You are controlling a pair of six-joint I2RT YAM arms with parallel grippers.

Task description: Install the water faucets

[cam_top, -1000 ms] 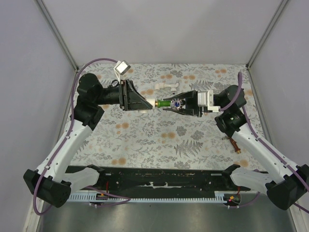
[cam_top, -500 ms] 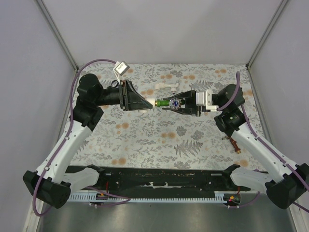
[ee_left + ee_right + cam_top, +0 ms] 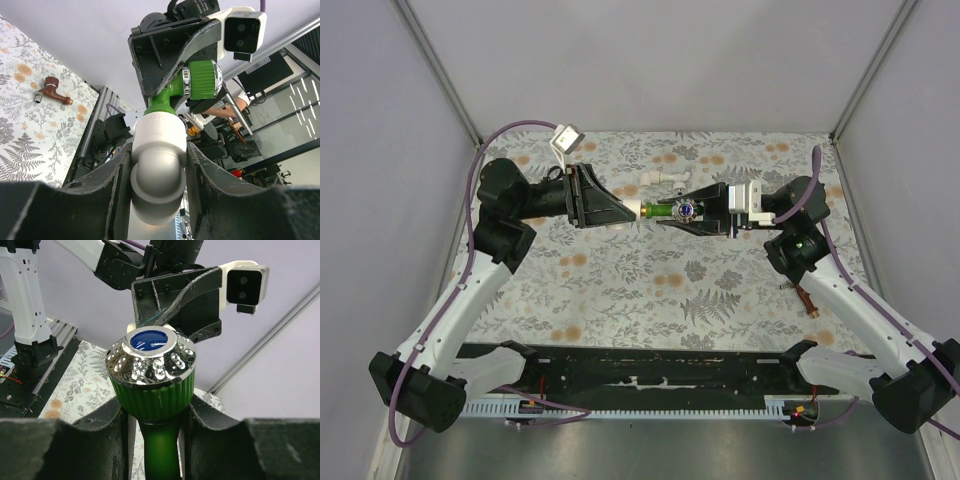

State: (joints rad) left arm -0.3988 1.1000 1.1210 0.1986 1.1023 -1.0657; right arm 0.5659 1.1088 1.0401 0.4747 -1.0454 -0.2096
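While both arms meet in mid-air above the floral tabletop (image 3: 620,290), the left fingers (image 3: 100,200) pinch a white elbow (image 3: 159,150). The right fingers (image 3: 75,450) pinch the green faucet (image 3: 152,385) just below its chrome cap. The green faucet's stem meets the elbow's open end, in line with it; how deep it sits cannot be told. Well right of the elbow, nearer the arm bases, a brown faucet (image 3: 807,298) lies loose on the tabletop. Judging by this, the green faucet is being joined to the elbow, perhaps not yet tight, and the brown faucet awaits fitting. No blue faucet can be made out.
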